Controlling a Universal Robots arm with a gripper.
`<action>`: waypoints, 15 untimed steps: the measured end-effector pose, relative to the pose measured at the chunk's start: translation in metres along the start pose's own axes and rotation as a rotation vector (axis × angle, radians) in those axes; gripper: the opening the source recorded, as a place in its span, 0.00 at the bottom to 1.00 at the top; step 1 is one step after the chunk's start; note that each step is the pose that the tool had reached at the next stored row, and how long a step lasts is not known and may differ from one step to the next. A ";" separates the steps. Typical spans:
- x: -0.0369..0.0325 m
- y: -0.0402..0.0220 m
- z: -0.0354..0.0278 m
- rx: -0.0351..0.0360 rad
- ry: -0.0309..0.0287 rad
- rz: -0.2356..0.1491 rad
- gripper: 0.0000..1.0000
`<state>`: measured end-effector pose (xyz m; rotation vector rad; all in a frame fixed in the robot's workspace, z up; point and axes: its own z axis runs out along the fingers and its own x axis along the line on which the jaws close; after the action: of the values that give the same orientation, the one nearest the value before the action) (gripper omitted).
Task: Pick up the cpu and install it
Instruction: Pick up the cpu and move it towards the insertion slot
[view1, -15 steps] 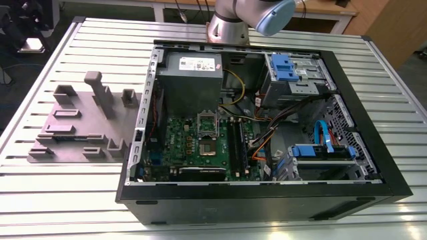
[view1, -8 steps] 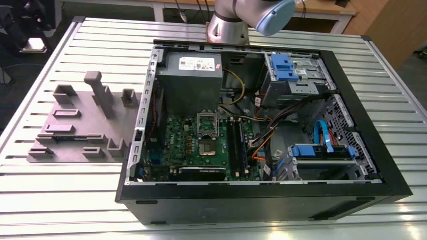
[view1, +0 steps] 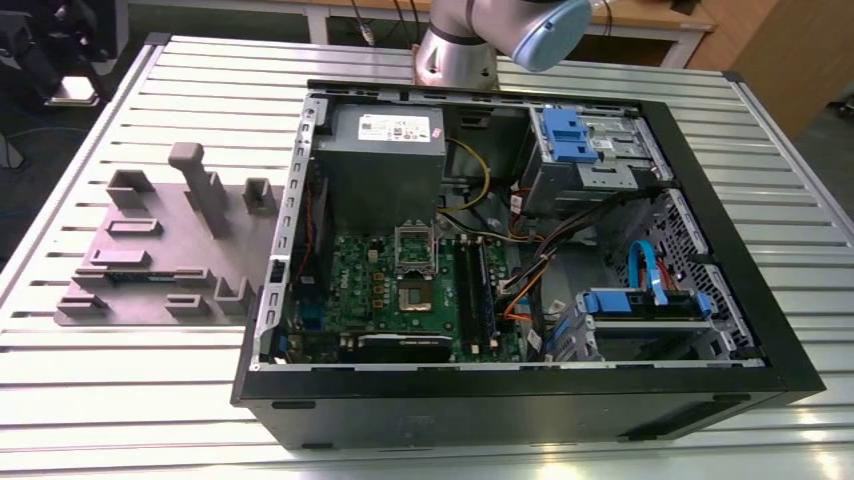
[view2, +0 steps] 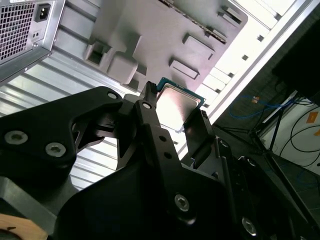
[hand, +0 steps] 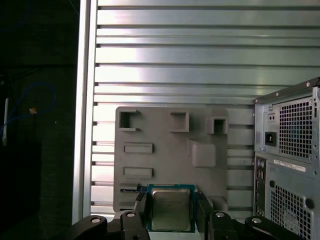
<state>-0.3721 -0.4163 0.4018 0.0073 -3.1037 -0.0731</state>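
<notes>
Jaws first: the gripper is clamped on the cpu, one black finger pressed against each of two opposite edges, and the second wrist view confirms the same pinch. The chip sits flat between them, its shiny metal top turned up toward the wrist cameras with a thin green border showing round it. It's as good as square, so there's no long side to worry about; what counts is which two edges the fingers have.

Move outward and the grey tray lies directly beyond the chip, well apart from it, so the cpu is hanging in the air over the tray and touching nothing but the fingers. Under the tray is the ribbed metal table, and beside it stands the back panel of the computer case.

In the exterior view the arm rises behind the case, and the tray sits off the case's side on the exterior view's left. The socket waits on the green board, below the power supply, looking unfilled with its cover lifted. So I'd say the target lies across from the jaws toward the exterior view's right and down inside the case. Pick-up looks done, installing not yet.
</notes>
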 end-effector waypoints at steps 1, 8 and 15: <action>-0.0004 0.0000 -0.0001 0.0000 0.0001 0.000 0.47; -0.0044 0.0000 -0.0002 0.0000 0.0001 0.000 0.47; -0.0078 0.0000 -0.0003 0.0001 0.0001 0.000 0.47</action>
<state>-0.3643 -0.4163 0.4018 0.0073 -3.1036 -0.0730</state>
